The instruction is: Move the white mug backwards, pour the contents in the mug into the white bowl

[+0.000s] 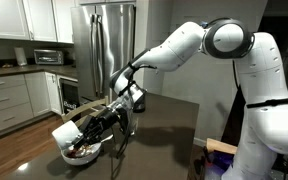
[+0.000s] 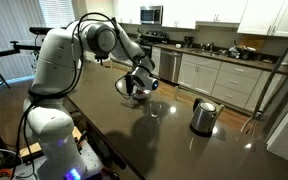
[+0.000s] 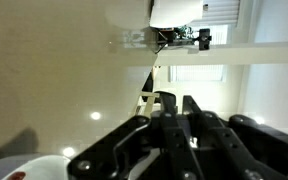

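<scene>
The white mug is tipped on its side just above the white bowl, which holds brown bits. My gripper is next to the mug and looks shut on its wall. In the wrist view the fingers stand close together, the mug is hidden, and the bowl's rim shows at the bottom left. In an exterior view the gripper hangs over the bowl at the far side of the table.
A steel kettle stands on the dark table, and a clear glass is close to the bowl. Kitchen cabinets and a steel fridge lie beyond the table. The robot's base is at the table's edge.
</scene>
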`<state>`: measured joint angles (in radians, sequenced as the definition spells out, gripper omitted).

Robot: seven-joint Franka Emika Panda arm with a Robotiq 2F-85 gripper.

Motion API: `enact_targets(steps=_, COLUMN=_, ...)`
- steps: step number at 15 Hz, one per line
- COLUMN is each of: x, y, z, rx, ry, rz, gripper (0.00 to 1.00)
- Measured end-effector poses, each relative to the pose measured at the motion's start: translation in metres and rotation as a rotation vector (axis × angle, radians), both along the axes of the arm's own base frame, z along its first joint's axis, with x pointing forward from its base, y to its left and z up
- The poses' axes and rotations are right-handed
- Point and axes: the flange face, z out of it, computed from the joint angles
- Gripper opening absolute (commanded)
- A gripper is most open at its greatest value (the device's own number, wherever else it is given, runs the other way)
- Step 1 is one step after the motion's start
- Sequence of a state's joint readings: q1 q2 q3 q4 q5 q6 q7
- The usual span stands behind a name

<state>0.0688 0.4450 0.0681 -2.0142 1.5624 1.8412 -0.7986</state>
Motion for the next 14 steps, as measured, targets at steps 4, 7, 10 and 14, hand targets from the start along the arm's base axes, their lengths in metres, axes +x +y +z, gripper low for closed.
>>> enact_targets(steps=4, x=-0.003, y=0.004, z=-0.005, rx=0.037, ry=-0.018, rz=-0.012, gripper=0.08)
enact_targets(steps=7, x=-0.008, y=0.009, z=-0.007, rx=0.065, ry=-0.022, rz=-0.019, gripper=0.08)
enact_targets(steps=10, x=-0.011, y=0.020, z=-0.007, rx=0.079, ry=-0.023, rz=-0.014, gripper=0.08)
enact_targets(steps=14, x=-0.015, y=0.035, z=0.000, rx=0.083, ry=-0.033, rz=0.011, gripper=0.08)
